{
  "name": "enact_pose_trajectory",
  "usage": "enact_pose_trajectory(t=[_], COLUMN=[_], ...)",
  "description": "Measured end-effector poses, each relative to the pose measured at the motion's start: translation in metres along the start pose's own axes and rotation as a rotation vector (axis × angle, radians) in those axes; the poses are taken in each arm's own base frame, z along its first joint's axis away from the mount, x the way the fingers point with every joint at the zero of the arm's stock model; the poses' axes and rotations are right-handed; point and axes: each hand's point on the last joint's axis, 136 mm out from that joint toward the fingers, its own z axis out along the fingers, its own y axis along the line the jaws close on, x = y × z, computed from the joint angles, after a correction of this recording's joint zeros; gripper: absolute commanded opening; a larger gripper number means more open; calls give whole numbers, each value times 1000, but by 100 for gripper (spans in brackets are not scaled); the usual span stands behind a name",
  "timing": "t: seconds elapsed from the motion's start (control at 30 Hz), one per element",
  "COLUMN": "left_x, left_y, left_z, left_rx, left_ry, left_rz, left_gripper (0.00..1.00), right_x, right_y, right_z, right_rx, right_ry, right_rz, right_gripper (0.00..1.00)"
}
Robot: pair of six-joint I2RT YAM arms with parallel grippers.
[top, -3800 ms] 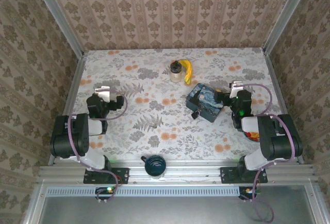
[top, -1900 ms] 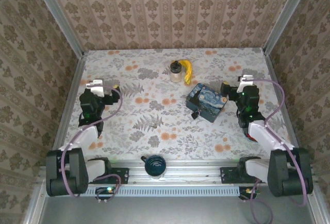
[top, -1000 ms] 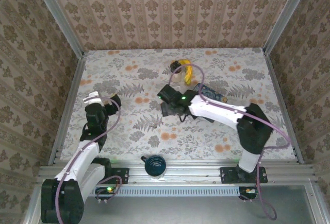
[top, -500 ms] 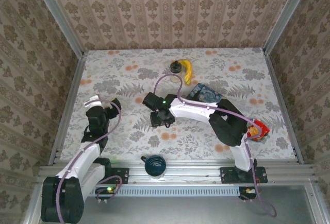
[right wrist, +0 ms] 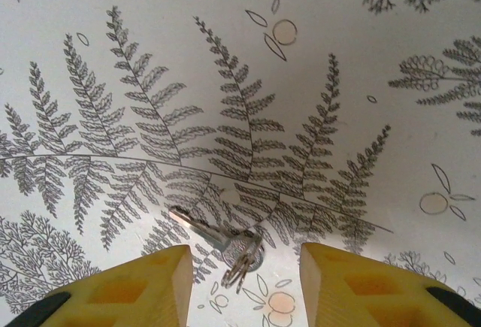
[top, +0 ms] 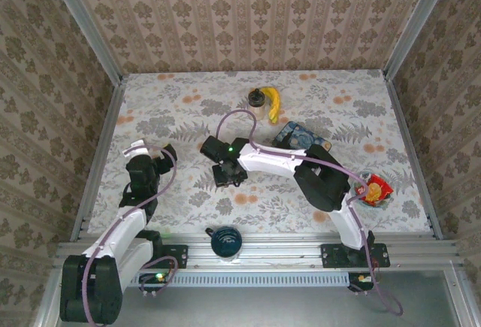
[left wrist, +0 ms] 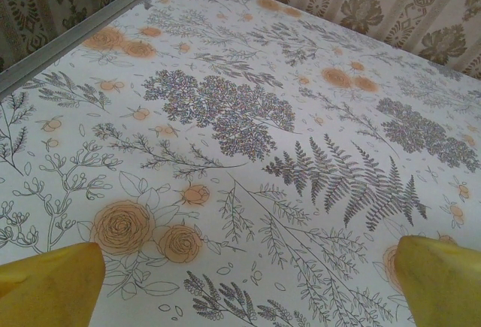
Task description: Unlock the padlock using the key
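Setting: a floral-printed counter (top: 188, 214) boxed in by wallpapered walls (top: 248, 19).
Key (right wrist: 214, 237): lying flat on the cloth, left of the counter's middle, threaded on a small ring (right wrist: 239, 263).
Right gripper (right wrist: 244, 267): fingers partly open, closing, and holding nothing. It is poised low over the counter with one finger on each side of the key, touching neither key nor ring.
Left gripper (left wrist: 248, 267): spread wide and empty, above bare cloth towards the left edge.
Padlock: its place cannot be told. The right arm (top: 274, 160) crosses the near side of the blue tin box (top: 301, 133).
Progress: judged early. The key is not yet grasped. Picking it up, carrying it to the padlock, inserting it and turning it all remain.
Views compared: the right wrist view gives the key's lie and the clearance at each finger. The top view gives the reach of both arms and places the tin box well to the right of the right gripper.
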Motion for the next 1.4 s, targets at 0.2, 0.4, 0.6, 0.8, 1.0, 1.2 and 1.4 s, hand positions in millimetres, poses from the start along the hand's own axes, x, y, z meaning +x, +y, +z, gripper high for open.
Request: enact_pose_trajectory(t=[0.2,0.4,0.6,0.8,1.0,1.2,1.4], left_x=[0,0,2,2,-6,-12,-25], left_y=[0,0,-2,-9,-28,-51,-90], left_z=[0,0,0,0,-2,-4,-14], left_rx=[0,1,10,40,131,241,412], left_ry=[0,1,9,37,47,70,70], left_rz=[0,0,1,-2,-24,-60,-50], left_gripper=[100,100,100,100,100,100,100], right_x=[5,8,9,14,4,-19,-38], right_y=[-3,-3,-3,-10,-19,-20,-26], right_z=[10,12,11,6,-18,-58,-91], right_rx=[18,19,3,-40,-109,-171,-170], right_ry=[33,43,33,16,-80,-236,-398], right_rz=[-4,5,22,36,51,29,4], right_gripper=[32,16,0,0,0,0,0])
